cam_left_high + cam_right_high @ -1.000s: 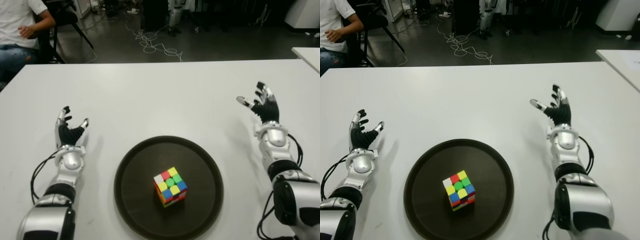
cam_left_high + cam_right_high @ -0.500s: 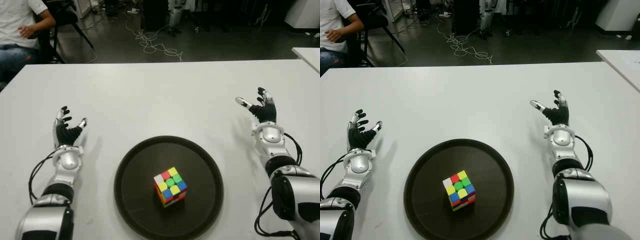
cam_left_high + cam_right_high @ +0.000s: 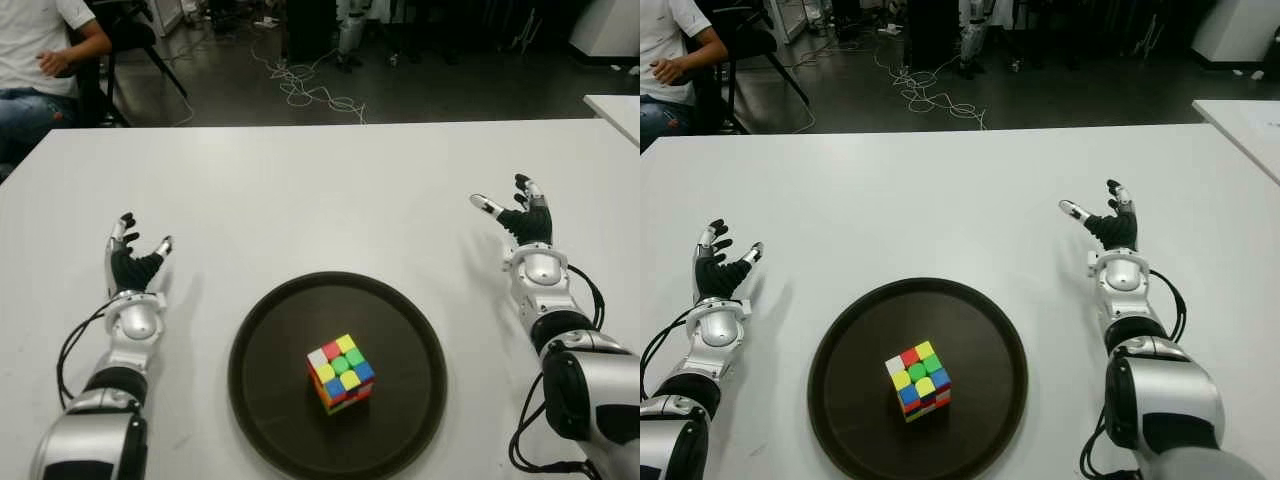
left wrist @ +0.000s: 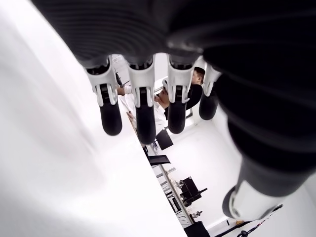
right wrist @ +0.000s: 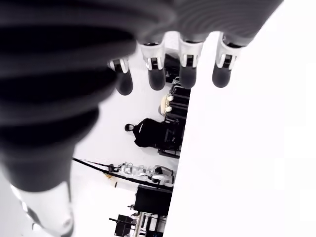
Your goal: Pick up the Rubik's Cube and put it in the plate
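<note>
The Rubik's Cube (image 3: 341, 372) sits inside the round dark plate (image 3: 270, 400), a little right of its centre, with no hand touching it. My left hand (image 3: 132, 256) is over the white table to the left of the plate, fingers spread and empty. My right hand (image 3: 515, 212) is to the right of the plate and farther back, fingers also spread and holding nothing. In the left wrist view the fingers (image 4: 140, 108) extend straight over the table; the right wrist view shows its fingers (image 5: 155, 74) spread likewise.
The white table (image 3: 320, 200) stretches wide behind the plate. A seated person (image 3: 40, 60) is at the far left beyond the table edge. Cables (image 3: 305, 90) lie on the dark floor behind. Another white table corner (image 3: 615, 105) shows at the right.
My right hand has lowered and drawn back slightly toward the table. The left hand shifted a little. The cube and plate have not moved.
</note>
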Robot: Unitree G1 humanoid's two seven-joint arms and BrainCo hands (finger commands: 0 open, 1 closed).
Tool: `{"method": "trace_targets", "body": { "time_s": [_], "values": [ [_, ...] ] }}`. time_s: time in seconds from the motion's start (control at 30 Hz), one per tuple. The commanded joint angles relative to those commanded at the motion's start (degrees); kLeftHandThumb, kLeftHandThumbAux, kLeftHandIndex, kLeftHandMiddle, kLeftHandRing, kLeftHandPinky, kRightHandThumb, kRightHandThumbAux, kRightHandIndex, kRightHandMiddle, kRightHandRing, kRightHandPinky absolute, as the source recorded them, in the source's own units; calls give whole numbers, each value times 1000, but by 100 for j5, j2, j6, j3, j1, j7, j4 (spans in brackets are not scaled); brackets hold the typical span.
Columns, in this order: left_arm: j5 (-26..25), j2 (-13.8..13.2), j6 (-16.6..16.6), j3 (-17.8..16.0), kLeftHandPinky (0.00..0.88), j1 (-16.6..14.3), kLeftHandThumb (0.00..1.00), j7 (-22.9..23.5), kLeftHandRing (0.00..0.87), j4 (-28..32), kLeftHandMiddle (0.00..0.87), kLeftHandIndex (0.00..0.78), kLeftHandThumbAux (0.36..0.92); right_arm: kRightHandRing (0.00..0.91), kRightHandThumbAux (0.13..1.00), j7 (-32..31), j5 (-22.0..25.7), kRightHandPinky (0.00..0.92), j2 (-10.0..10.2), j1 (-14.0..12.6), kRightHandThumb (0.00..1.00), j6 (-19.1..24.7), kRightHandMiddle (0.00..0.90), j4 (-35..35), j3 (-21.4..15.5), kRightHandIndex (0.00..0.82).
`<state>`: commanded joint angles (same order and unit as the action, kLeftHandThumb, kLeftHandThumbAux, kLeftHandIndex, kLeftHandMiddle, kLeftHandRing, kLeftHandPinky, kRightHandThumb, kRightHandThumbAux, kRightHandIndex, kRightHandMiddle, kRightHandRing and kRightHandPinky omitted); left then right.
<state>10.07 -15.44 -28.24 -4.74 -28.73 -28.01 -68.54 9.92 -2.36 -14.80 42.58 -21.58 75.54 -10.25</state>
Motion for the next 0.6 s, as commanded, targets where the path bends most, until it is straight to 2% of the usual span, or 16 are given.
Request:
{"method": "trace_targets", "body": {
  "time_s": [0.27, 0.6],
  "values": [
    [2, 2, 13, 10, 121, -20, 70, 44, 139, -3, 148, 105, 737, 52, 733, -4, -93, 46, -16, 11, 0, 24, 79, -8, 68, 85],
    [-18, -2, 7, -1, 164, -39, 74, 96, 160, 4, 159, 108, 722, 56, 732, 36, -149, 36, -11, 38, 0, 54, 82, -8, 80, 100]
  ]
}}
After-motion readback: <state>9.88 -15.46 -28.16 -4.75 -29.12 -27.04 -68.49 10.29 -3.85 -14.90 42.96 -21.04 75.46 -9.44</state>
